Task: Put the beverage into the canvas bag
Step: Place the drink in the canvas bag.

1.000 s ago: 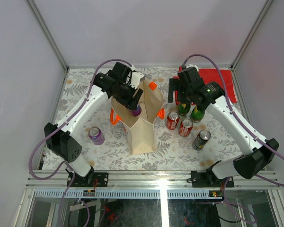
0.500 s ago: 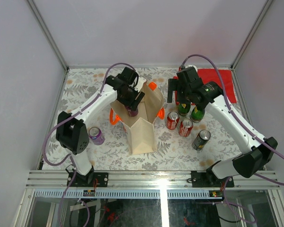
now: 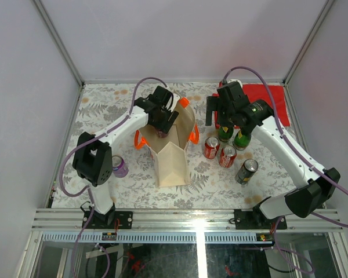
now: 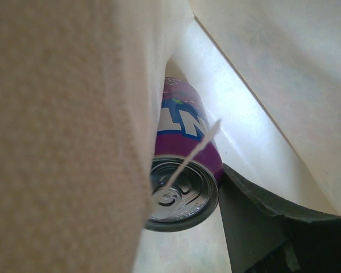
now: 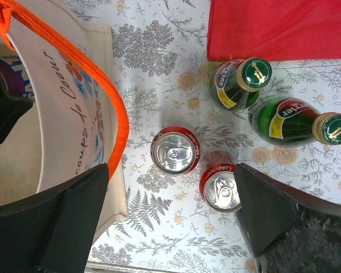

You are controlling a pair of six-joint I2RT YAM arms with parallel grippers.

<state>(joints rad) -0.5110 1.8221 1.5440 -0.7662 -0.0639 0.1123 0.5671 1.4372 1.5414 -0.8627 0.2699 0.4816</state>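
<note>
The beige canvas bag [image 3: 173,156] with orange handles [image 3: 184,104] stands upright mid-table. My left gripper [image 3: 162,123] reaches down into its open mouth, shut on a purple can [image 4: 184,170]. In the left wrist view the can's silver top faces the camera, one dark finger [image 4: 256,222] presses its right side, and the bag's canvas wall [image 4: 62,114] hides the other finger. My right gripper [image 5: 170,199] hangs open above the table, right of the bag [image 5: 62,114], over two red cans [image 5: 175,150] [image 5: 221,185] without touching them.
A second purple can [image 3: 118,166] stands left of the bag. Two green bottles [image 3: 224,133] [image 3: 242,139], two red cans [image 3: 211,147] [image 3: 227,156] and a dark can [image 3: 247,171] cluster at the right. A flat red cloth [image 3: 267,98] lies at the back right.
My left arm has swung rightward and carried the purple can from above the bag's mouth down inside it. The right arm has not moved.
</note>
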